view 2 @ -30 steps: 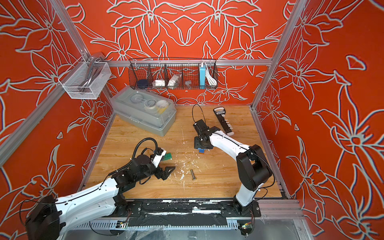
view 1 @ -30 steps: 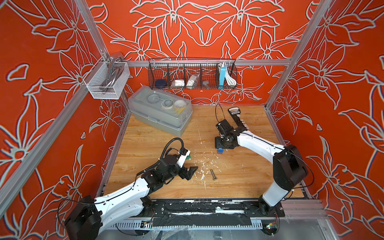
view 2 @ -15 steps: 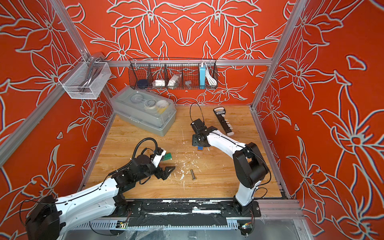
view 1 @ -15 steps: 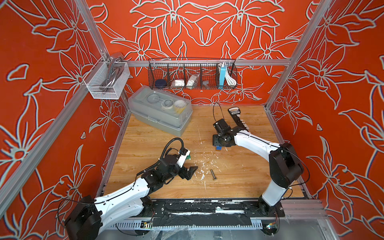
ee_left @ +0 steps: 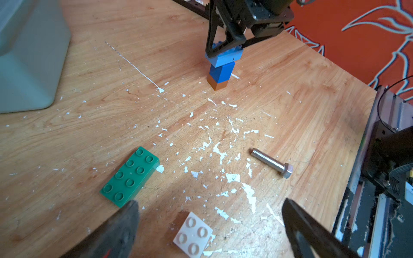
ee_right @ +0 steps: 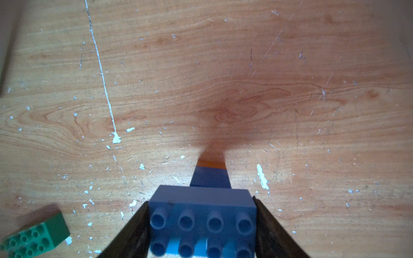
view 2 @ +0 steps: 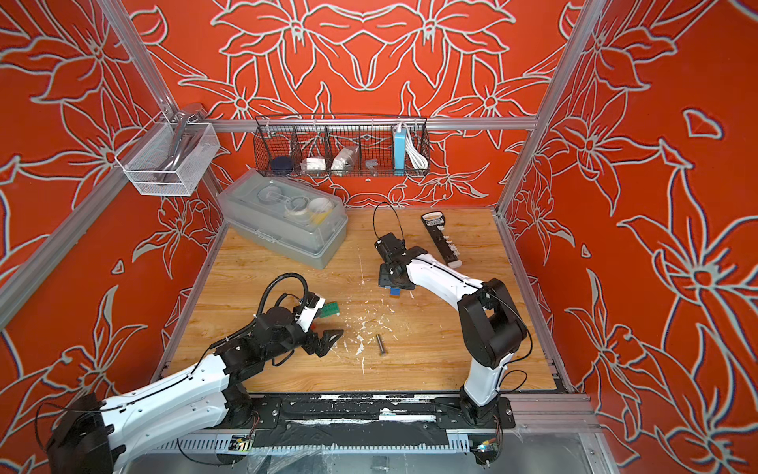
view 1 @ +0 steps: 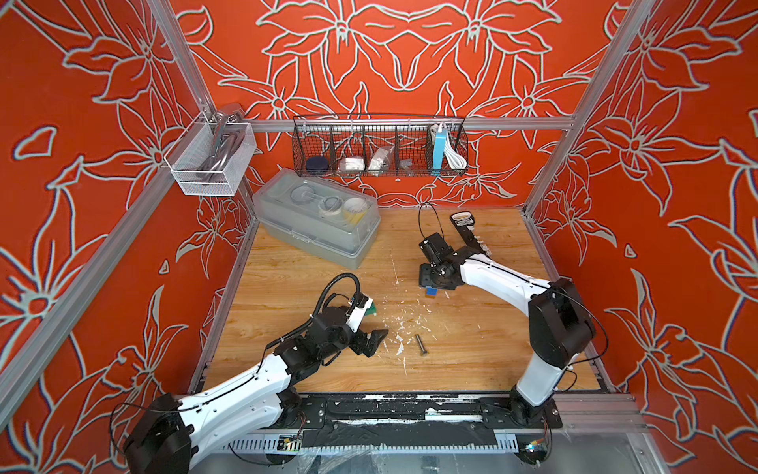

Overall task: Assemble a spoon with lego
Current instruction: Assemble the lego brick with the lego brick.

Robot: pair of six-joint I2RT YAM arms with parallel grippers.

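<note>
My right gripper (ee_right: 201,214) is shut on a wide blue lego brick (ee_right: 202,201) that tops a narrow stem of a darker blue and a brown brick (ee_left: 220,77), the started spoon. The stem stands upright with its brown end on the wood. In both top views the right gripper (view 1: 432,283) (view 2: 393,283) covers most of it. My left gripper (ee_left: 210,204) (view 1: 375,341) is open, well above the table, with a white four-stud brick (ee_left: 193,234) lying on the wood below it, untouched. A green eight-stud brick (ee_left: 130,176) (view 1: 370,308) lies flat nearby.
A grey metal bolt (ee_left: 271,163) (view 1: 420,344) lies among white flecks near the front. A grey lidded box (view 1: 316,223) stands at the back left, a black strip with white pegs (view 2: 441,240) at the back right. A wire basket (view 1: 379,147) hangs on the back wall.
My right gripper has shifted a little to the left with the blue stack still in it. The left arm has not moved.
</note>
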